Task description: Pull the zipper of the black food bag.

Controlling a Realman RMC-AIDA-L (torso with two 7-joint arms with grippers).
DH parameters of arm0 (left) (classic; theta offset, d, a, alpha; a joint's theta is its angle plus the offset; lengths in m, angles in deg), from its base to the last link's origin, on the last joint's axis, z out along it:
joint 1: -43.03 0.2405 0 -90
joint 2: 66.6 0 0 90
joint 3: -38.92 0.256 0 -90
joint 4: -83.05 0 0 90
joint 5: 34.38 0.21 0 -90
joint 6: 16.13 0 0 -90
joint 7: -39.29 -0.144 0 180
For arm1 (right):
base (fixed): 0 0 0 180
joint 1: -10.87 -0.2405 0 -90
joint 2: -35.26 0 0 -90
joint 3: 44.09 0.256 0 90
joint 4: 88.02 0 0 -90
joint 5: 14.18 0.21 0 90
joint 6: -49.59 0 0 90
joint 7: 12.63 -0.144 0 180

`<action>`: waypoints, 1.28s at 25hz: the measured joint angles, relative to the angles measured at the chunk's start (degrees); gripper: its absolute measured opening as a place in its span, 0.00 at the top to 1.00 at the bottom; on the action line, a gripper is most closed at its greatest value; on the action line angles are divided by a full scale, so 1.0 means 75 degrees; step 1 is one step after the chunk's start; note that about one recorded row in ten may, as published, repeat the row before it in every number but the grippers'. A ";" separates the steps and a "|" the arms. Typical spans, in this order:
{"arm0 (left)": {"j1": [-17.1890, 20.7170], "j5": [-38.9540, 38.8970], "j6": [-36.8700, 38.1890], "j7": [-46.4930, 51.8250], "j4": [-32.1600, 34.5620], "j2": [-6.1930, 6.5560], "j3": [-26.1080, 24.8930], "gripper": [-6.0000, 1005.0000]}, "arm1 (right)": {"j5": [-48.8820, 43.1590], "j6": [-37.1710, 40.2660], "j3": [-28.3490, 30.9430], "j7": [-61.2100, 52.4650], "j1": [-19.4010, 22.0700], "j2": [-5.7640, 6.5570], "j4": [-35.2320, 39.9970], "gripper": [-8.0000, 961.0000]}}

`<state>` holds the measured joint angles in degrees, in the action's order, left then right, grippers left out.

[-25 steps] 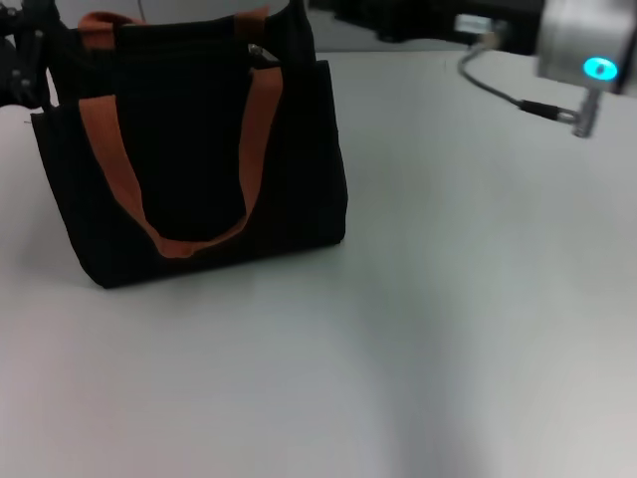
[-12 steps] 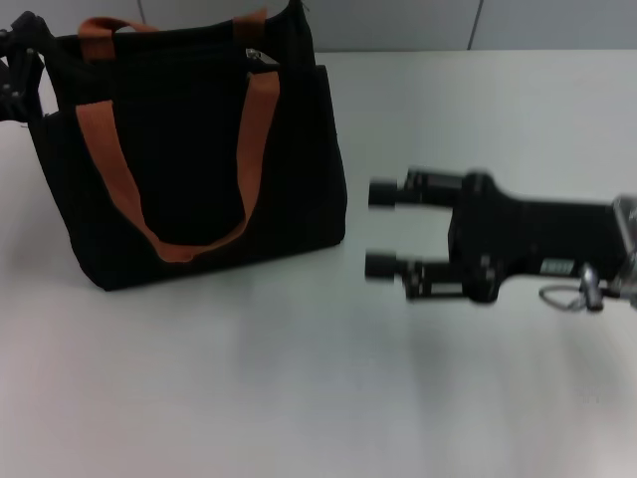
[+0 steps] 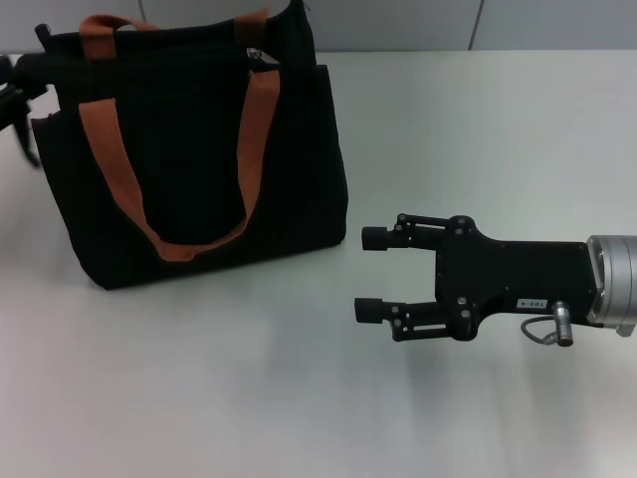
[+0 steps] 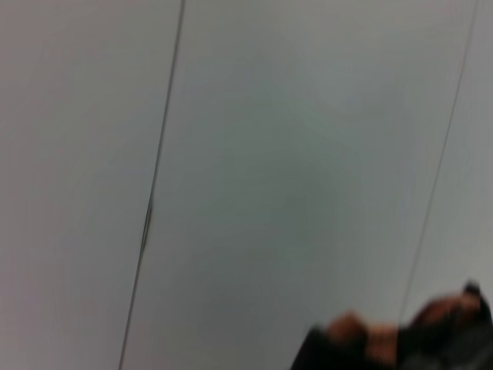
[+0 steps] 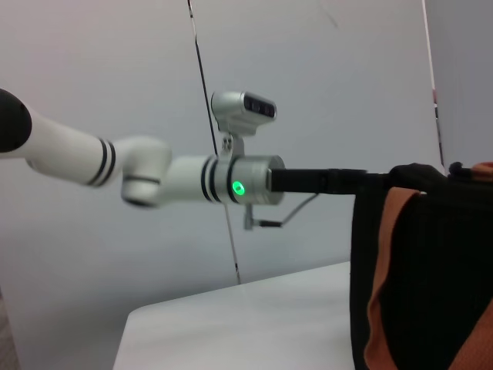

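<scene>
Zipper (image 3: 259, 56), a small silver glint, sits on the top rim of the black food bag (image 3: 199, 149) near its right end. The bag stands upright at the counter's (image 3: 299, 398) far left, 1 orange-brown strap handle (image 3: 164, 244) draped down its front face. Left claw (image 3: 20, 85) meets the bag's upper left corner; whether it grips cannot be told. Right claw (image 3: 370, 274) hovers over the counter, near the bag's lower right edge but apart from it, fingers spread wide, empty. Bare counter stretches in front and right.
</scene>
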<state>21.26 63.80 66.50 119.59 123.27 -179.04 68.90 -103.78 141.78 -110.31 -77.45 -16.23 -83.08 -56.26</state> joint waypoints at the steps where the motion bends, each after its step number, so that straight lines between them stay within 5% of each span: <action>1: 0.0000 0.0000 0.0000 0.0000 0.0000 0.0000 0.0000 0.69 | 0.0000 0.0000 0.0000 0.0000 0.0000 0.0000 0.0000 0.17; 3: 0.0013 0.0435 0.0107 0.0627 0.0325 0.0136 0.0005 0.62 | -0.0001 -0.0011 0.0002 0.0006 0.0001 -0.0002 -0.0003 0.17; 5: 0.0024 0.1209 0.0910 0.1538 0.0756 0.0546 -0.0125 0.54 | -0.0004 -0.0076 0.0004 0.0020 0.0003 -0.0004 -0.0012 0.17; 8: 0.0066 0.1137 0.1302 0.1474 0.0764 0.0601 -0.0311 0.41 | -0.0006 -0.0113 0.0005 0.0024 0.0004 -0.0006 -0.0047 0.17; 10: 0.0095 0.0956 0.1962 0.1036 0.0736 0.0558 -0.0740 0.22 | -0.0007 -0.0126 0.0006 0.0027 0.0004 -0.0011 -0.0074 0.17; 17: 0.0107 0.0926 0.3824 -0.1636 -0.0180 0.0229 -0.0724 0.19 | -0.0006 -0.0244 -0.0017 0.0225 0.0004 -0.0073 -0.0248 0.17; 24: 0.0136 0.1992 0.3561 -0.3224 -0.1167 -0.0165 0.0294 0.18 | -0.0007 -0.0236 -0.0099 0.0784 -0.0051 -0.0093 -0.0621 0.17; 32: 0.0068 0.2577 0.3315 -0.3175 -0.1467 -0.0247 0.0373 0.18 | -0.0007 -0.0243 -0.0270 0.0944 -0.0298 -0.0112 -0.0951 0.17</action>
<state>21.77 83.12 91.36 95.77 112.27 -180.90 71.69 -103.83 139.95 -112.33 -70.37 -18.47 -83.92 -63.39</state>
